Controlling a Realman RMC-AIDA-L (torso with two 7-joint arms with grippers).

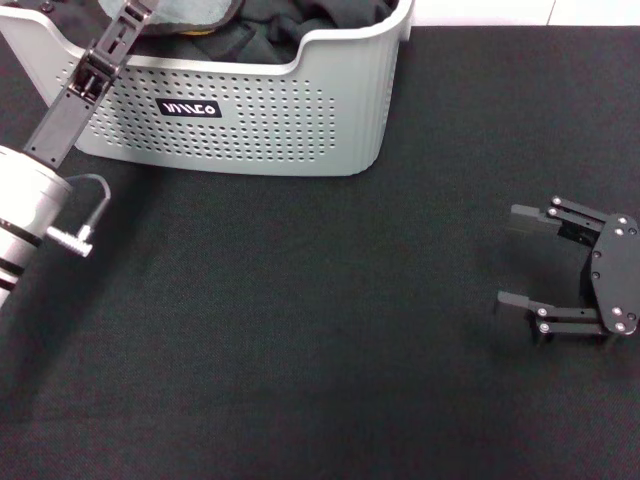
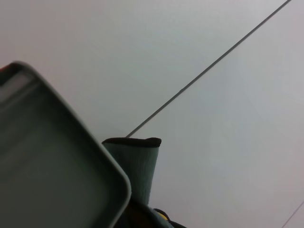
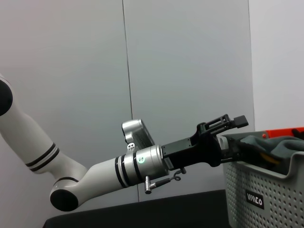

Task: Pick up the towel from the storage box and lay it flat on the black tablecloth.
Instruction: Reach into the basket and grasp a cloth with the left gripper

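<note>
Two arms show in the head view. The left gripper reaches from the lower left up over the rim of the storage box, its tip running past the upper edge of the frame, so from here I cannot tell how its jaws stand. The right wrist view shows that arm from the side: the left gripper has its upper finger sticking out above the basket rim with a gap beneath, while the lower one is lost against the cloth — whether it grips anything cannot be told.

The towel lies inside the storage box at the upper left of the head view, a grey-teal patch with a sliver of orange-yellow at its edge, bunched among black garments. In the left wrist view a grey-teal flap of the towel with a black stitched border stands up just beside the pale rim of the box.

The storage box sits on the black tablecloth, its small black label facing the camera.

The right gripper hovers high over the tablecloth at the right of the head view, well apart from the box, its jaws spread wide with nothing between them.
</note>
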